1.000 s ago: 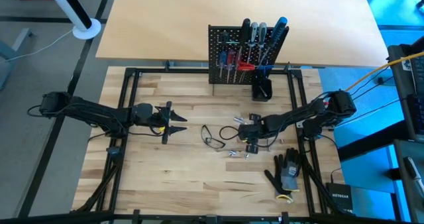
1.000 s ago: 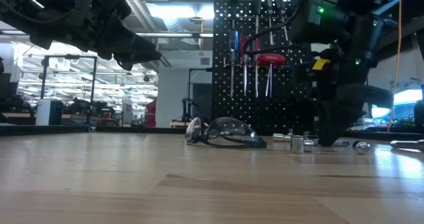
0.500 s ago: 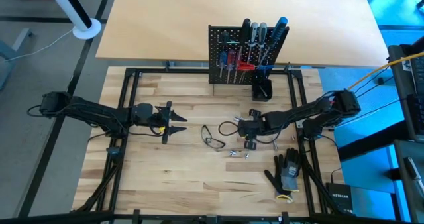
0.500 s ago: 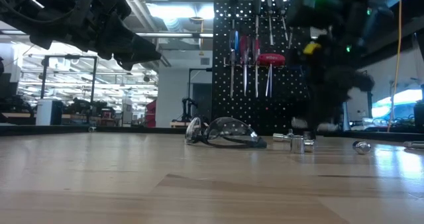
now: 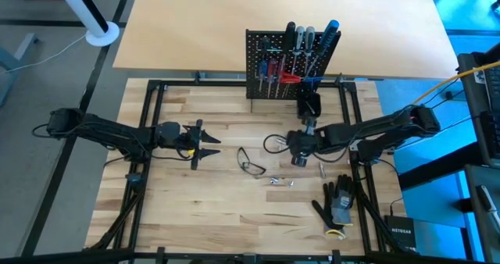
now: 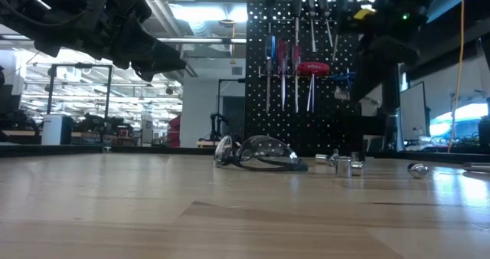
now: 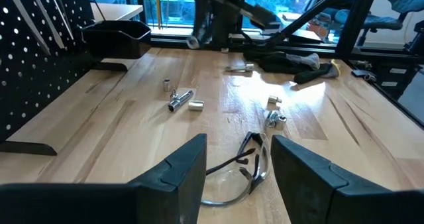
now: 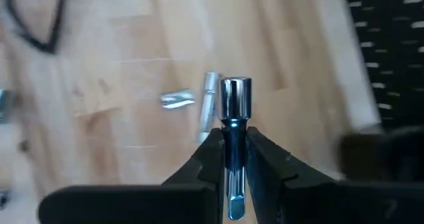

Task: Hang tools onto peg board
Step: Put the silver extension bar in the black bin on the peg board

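One chrome socket bit (image 8: 234,111) is pinched upright in the right hand (image 5: 299,141), lifted near the peg board (image 5: 269,53) and its hung tools (image 5: 291,65). Carry step, I'd say; next it needs lining up with the board's black cup. Left hand (image 5: 209,143) waits, fingers apart. No writing readable on the bit.

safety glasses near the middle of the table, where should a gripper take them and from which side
Probably at the bridge or top rim of the safety glasses, coming straight down. They lie flat on the table with the thin temples folded in behind the lenses, so the frame's edge is the firmest narrow part to pinch.
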